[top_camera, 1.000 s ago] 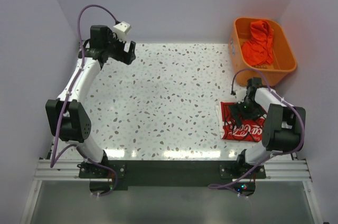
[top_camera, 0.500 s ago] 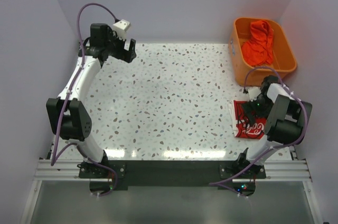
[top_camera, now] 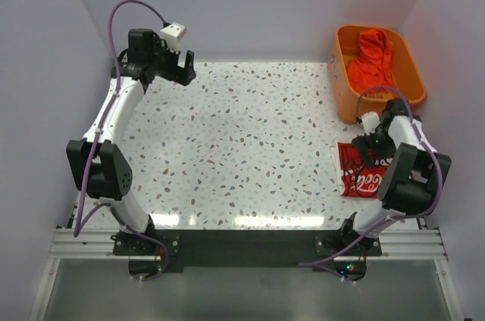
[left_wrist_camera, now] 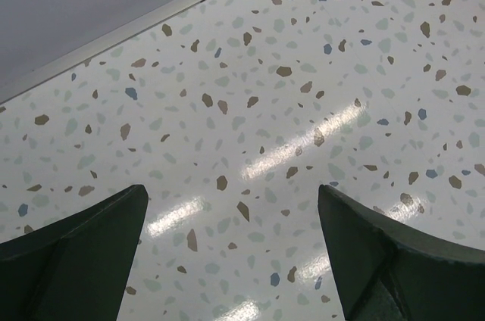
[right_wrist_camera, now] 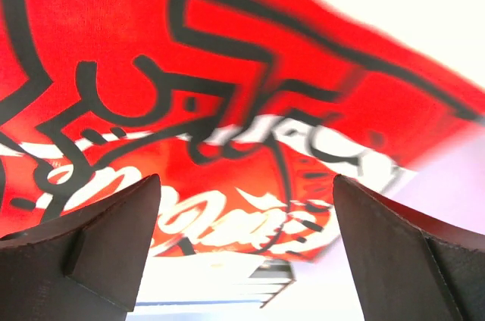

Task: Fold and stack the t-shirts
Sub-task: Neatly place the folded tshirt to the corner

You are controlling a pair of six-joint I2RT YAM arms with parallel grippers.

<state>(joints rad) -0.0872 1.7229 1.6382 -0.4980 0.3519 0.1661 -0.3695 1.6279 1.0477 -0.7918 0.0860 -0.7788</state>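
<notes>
A folded t-shirt (top_camera: 358, 175), red with white Coca-Cola script, lies flat at the table's right edge. My right gripper (top_camera: 367, 150) hangs just over its far end, jaws open, nothing between them. In the right wrist view the red print (right_wrist_camera: 227, 71) fills the frame behind the open right gripper (right_wrist_camera: 246, 188). My left gripper (top_camera: 182, 71) is raised at the far left corner, open and empty. The left wrist view has the open left gripper (left_wrist_camera: 231, 204) over bare speckled tabletop (left_wrist_camera: 288, 94).
A rigid orange tub (top_camera: 405, 94) stands at the far right corner, holding a crumpled orange-red garment (top_camera: 370, 60). It stands just beyond the folded shirt and the right arm. Speckled tabletop (top_camera: 250, 147) stretches between the arms. Walls close in on three sides.
The right arm has swung toward the right wall. The folded shirt now lies further right and looks narrower. The left arm has barely moved.
</notes>
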